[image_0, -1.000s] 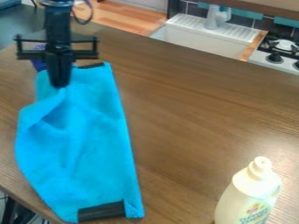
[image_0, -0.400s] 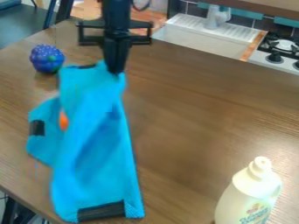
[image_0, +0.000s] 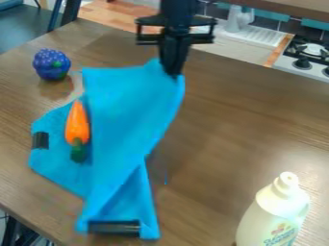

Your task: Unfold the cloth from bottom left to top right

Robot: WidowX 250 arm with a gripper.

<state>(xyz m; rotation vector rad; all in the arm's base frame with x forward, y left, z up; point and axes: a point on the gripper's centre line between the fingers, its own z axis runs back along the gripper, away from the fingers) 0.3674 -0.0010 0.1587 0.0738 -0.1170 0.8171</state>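
1. Fingers are pinched shut on the cloth's (image_0: 125, 113) far right corner, gripper (image_0: 172, 75) pointing down.
2. Cloth's on the left part of the table (image_0: 237, 120), kinda creased toward the near end.
3. Carrot's (image_0: 77, 124) lying on its left flap.
4. Purple toy's (image_0: 51, 64) far left, bottle's (image_0: 273, 211) near right.

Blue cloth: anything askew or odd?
The blue cloth is askew, creased diagonally above its black bottom strip, with the end effector gripping a top corner. An orange toy carrot lies on it, odd for cloth being unfolded.
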